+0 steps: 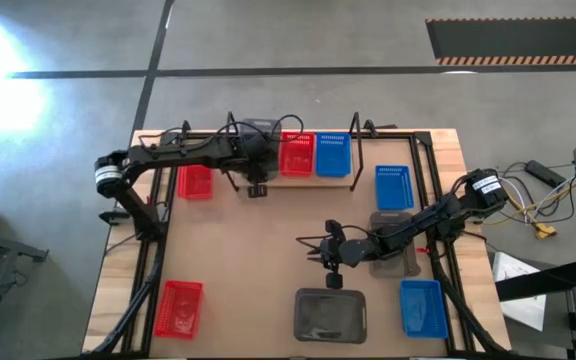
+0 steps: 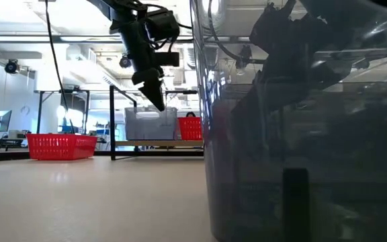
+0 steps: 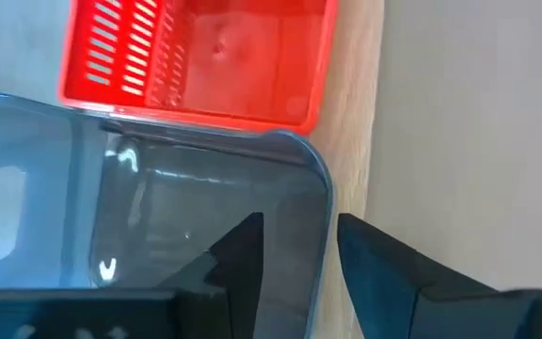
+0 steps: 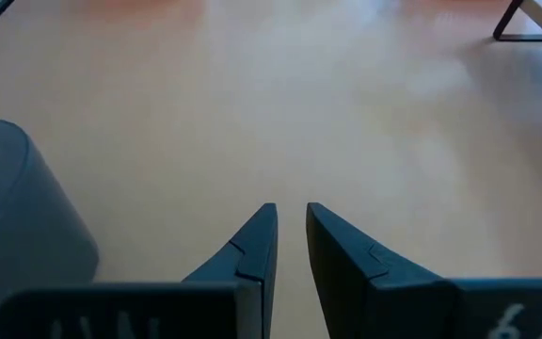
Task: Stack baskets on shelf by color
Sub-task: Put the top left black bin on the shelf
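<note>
So far, a grey basket (image 3: pixel 158 235), a red basket (image 1: pixel 296 153) and a blue basket (image 1: pixel 332 154) are set on the shelf (image 1: pixel 358 170) at the worktop's far edge, with the left gripper (image 3: pixel 294 247) held open astride the grey basket's wall. Six baskets are left on the worktop, none stacked yet. Near the middle, the right gripper (image 4: pixel 290 231) is held slightly open and empty.
</note>
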